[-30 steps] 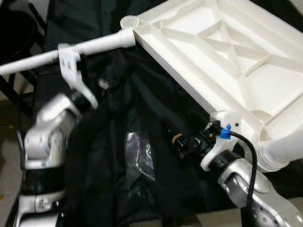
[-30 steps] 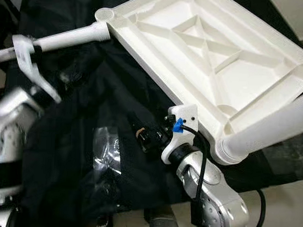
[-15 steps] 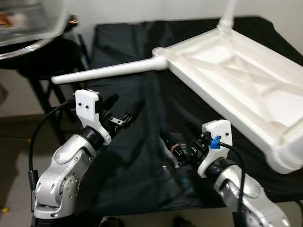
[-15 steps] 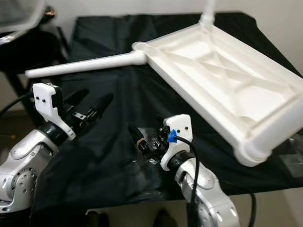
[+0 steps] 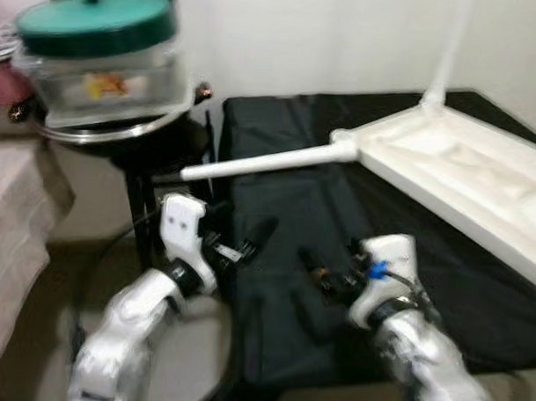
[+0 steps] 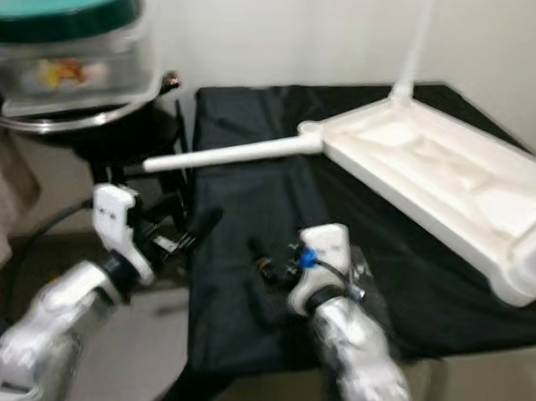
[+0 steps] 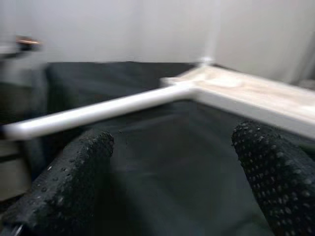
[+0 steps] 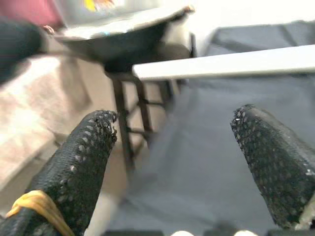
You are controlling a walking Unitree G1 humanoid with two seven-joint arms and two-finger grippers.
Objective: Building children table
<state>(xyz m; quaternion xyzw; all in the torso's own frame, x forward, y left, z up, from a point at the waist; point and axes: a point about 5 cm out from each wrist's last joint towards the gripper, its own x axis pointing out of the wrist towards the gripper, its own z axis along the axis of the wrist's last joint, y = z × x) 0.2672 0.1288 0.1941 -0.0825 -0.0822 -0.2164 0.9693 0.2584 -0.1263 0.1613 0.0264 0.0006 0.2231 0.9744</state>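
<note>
Your left pincer point(image 5: 240, 245) is spread wide with nothing between its fingers point(image 7: 74, 182), hanging just off the near left edge of the tabletop point(image 5: 277, 192), which is draped in black cloth. Your right pincer point(image 5: 322, 277) is also wide open and empty, hovering low over the cloth near the front edge; one finger point(image 8: 74, 172) has a yellow band around it. The white children's table point(image 6: 445, 185) lies upside down on the right part of the tabletop, ribbed underside up. One leg point(image 5: 260, 163) sticks out sideways from its corner toward the left, above and beyond both pincers, not touched by either. Another leg point(image 6: 419, 43) stands up at the far corner. Left of the tabletop, a stand carries a clear container with a green lid point(image 5: 94, 23). Head views are blurred.
</note>
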